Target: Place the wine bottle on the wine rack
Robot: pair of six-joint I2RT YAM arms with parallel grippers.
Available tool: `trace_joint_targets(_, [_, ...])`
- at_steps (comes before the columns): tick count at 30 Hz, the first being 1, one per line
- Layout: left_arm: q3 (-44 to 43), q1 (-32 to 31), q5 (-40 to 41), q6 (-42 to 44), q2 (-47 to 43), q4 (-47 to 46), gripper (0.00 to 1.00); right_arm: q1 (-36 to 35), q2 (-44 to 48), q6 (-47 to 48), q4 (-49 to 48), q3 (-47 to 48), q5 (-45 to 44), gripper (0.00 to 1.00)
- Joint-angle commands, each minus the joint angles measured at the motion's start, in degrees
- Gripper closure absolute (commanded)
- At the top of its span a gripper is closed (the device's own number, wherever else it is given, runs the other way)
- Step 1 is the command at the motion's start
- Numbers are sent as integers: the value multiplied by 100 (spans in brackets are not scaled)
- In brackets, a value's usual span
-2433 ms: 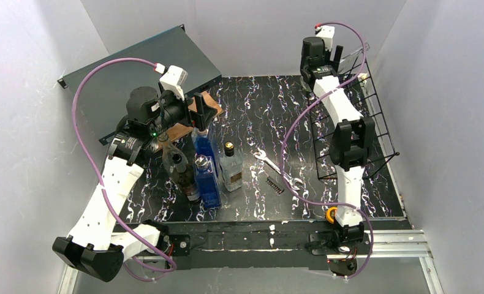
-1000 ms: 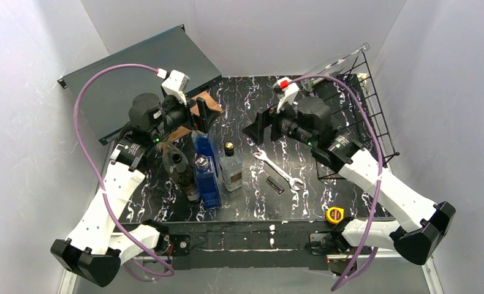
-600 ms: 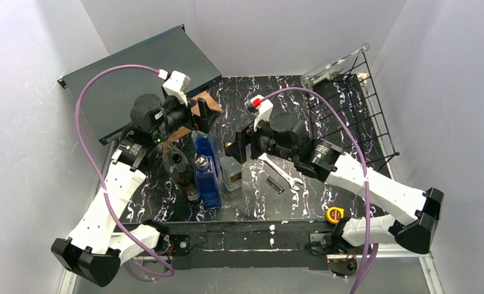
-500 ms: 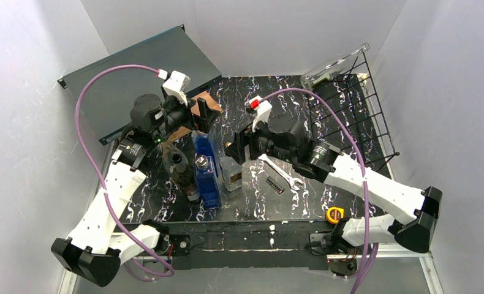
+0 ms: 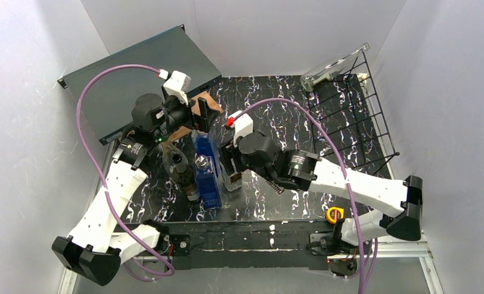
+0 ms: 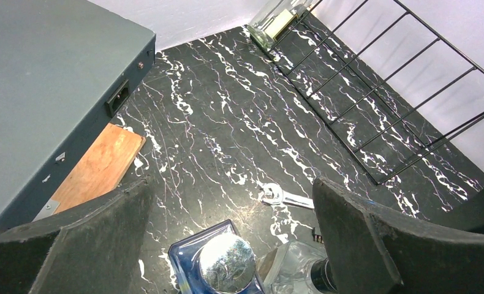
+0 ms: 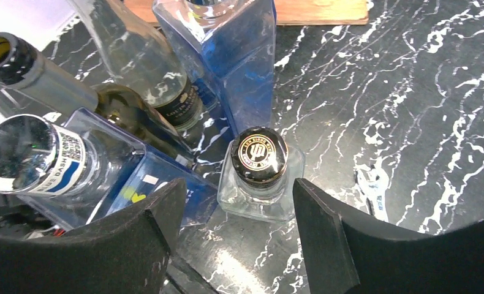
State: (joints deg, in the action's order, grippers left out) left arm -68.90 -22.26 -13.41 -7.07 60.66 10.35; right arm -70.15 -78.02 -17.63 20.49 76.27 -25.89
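The wine bottle (image 5: 179,168), dark green with an open black neck, stands among several bottles at centre left; it also shows in the right wrist view (image 7: 120,110). My right gripper (image 5: 227,156) (image 7: 233,208) is open, its fingers either side of a clear square bottle's black cap, touching nothing. My left gripper (image 5: 200,116) (image 6: 230,239) hangs open above a blue bottle's silver cap (image 6: 227,263). The black wire wine rack (image 5: 356,122) (image 6: 380,110) stands at the right, with a clear bottle (image 5: 334,63) lying on its top row.
A second blue bottle (image 7: 239,55) and a clear labelled bottle (image 7: 135,55) crowd the wine bottle. A wrench (image 7: 374,190) lies right of the square bottle. A dark grey case (image 5: 135,67) and a wooden board (image 6: 95,168) sit back left. A yellow tape measure (image 5: 332,214) lies front right.
My right arm has swung from the rack leftwards and down to the clear square bottle, its jaws narrowing on the way. The left arm has stayed still.
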Motion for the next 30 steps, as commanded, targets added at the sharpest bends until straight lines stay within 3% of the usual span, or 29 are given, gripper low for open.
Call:
trace_joint_targets(1, [-42,-26,25,30,20,-48,1,-205,-83,90,132,362,-1103,28])
trace_joint_targets(17, [-98,-29,-2,4,48,12,1,-280,-577,154,-406,374,-1341,34])
trace_joint_targets(23, [-110,-26,-32,-24,117,28,1,-280,-515,102,-774,131,-1288,61])
trace_joint_targets(27, [-123,-35,-48,-40,123,37,1,-262,-471,417,-759,391,-1695,96])
trace_joint_targets(30, [-131,-35,-54,-44,129,37,1,-239,-431,580,-753,561,-1953,99])
